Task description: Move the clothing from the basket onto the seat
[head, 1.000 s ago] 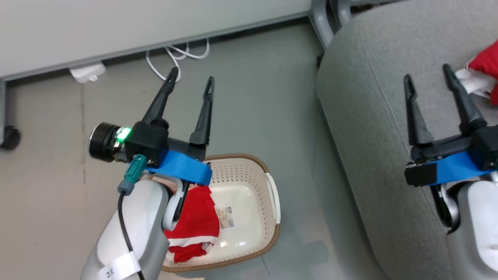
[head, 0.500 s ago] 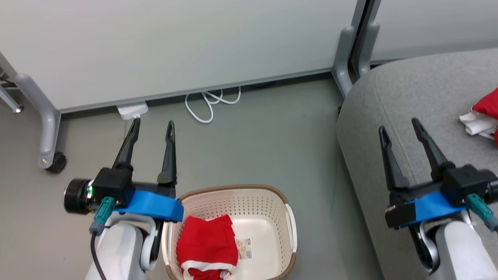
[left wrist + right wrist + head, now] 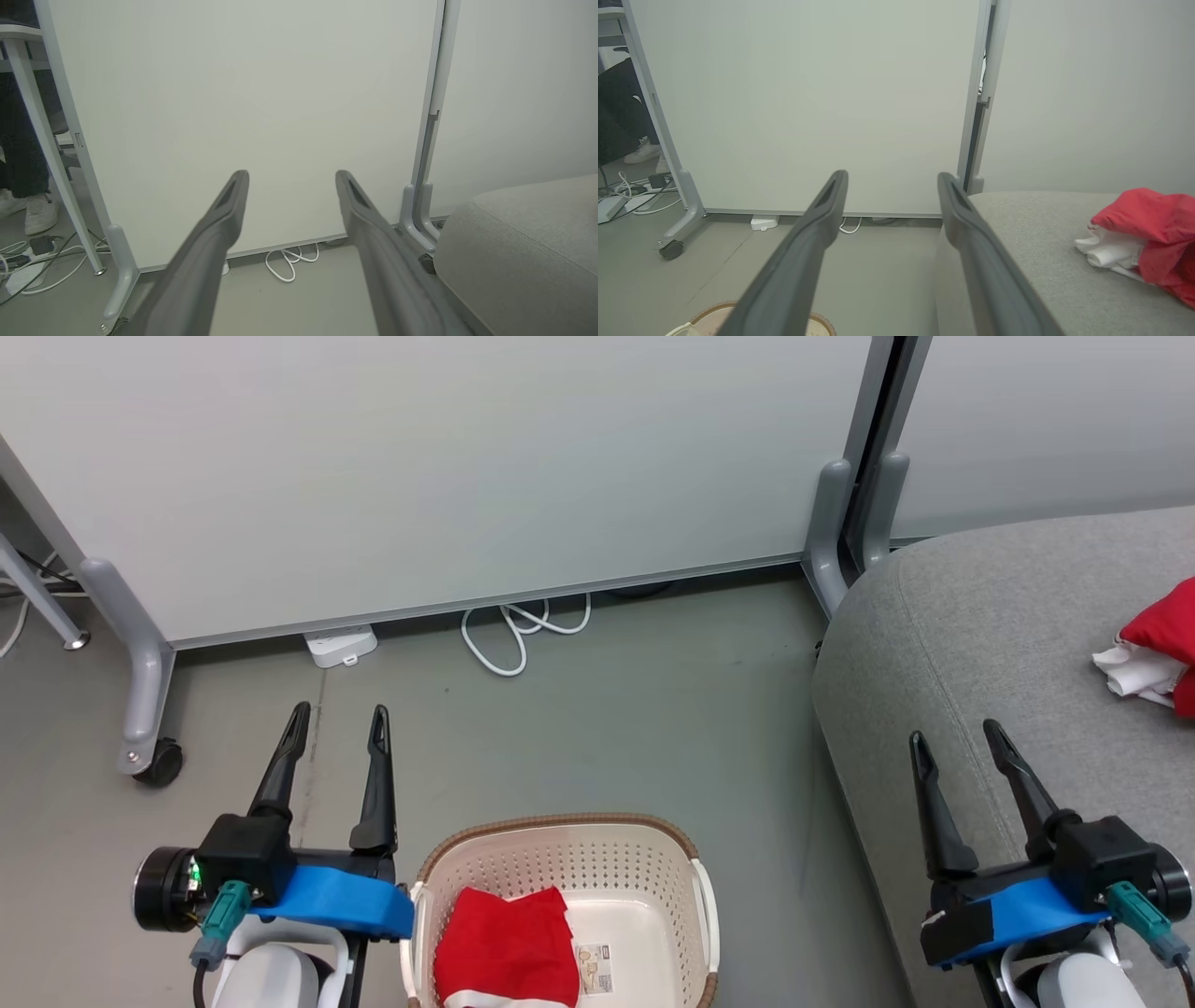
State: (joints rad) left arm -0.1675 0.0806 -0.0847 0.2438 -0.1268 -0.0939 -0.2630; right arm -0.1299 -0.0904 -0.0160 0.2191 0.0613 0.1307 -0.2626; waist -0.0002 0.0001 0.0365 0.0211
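red garment [image 3: 504,943] lying in left half of basket [image 3: 560,821]; left tool [image 3: 339,711], released, empty, hovering just left of basket, nearer; right tool [image 3: 954,732], released, hovering over seat [image 3: 980,616], right of basket.

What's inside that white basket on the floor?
In the basket, a red garment lies on the left, a sticker on the bare bottom beside it. Anything beneath the cloth is covered; the near end is cut off.

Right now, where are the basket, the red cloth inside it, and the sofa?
basket [image 3: 560,819]: head view, brown back rim.
red cloth [image 3: 504,943]: head view, its middle.
sofa [image 3: 1008,644]: head view, grey top.
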